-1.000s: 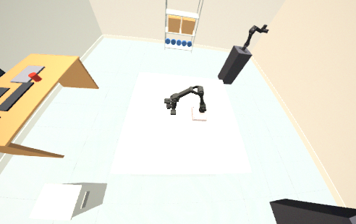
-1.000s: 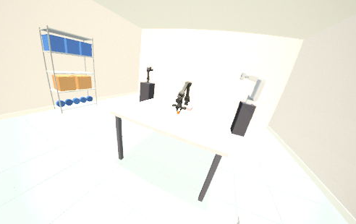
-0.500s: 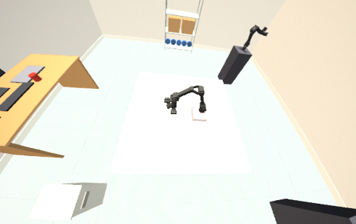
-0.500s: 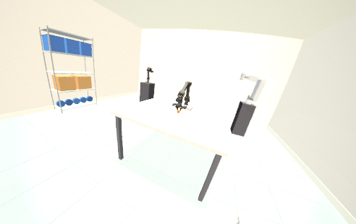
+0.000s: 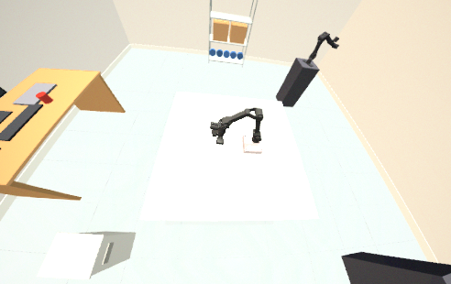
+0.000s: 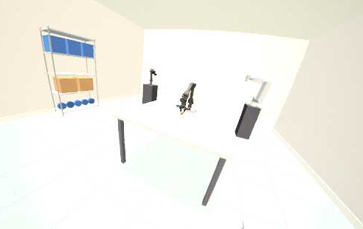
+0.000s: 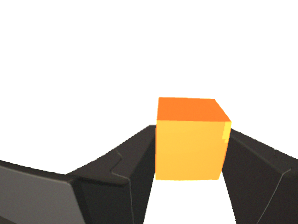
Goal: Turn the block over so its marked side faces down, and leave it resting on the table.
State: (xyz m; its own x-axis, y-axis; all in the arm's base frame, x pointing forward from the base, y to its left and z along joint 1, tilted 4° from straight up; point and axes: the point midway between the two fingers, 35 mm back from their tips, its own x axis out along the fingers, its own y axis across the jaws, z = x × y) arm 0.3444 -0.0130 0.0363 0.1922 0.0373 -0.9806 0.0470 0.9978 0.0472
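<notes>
The block (image 7: pixel 187 152) (image 6: pixel 181 113) is a small cube, with a darker orange face and a lighter yellow-orange face towards the wrist camera. A small brighter yellow patch shows near its right edge in the wrist view; I cannot tell which side is the marked one. My gripper (image 7: pixel 188 133) is shut on the block, with one black finger against its left side and one against its right. The block is low over or on the white table (image 5: pixel 230 192) (image 6: pixel 200 137); I cannot tell whether it touches. In the top view the block is hidden by the arm (image 5: pixel 235 119).
A pale pinkish base plate (image 5: pixel 252 148) lies under the arm's foot, to the right of the gripper in the top view. Away from the table stand an orange desk (image 5: pixel 1 160), a shelf rack and dark pedestals with other arms.
</notes>
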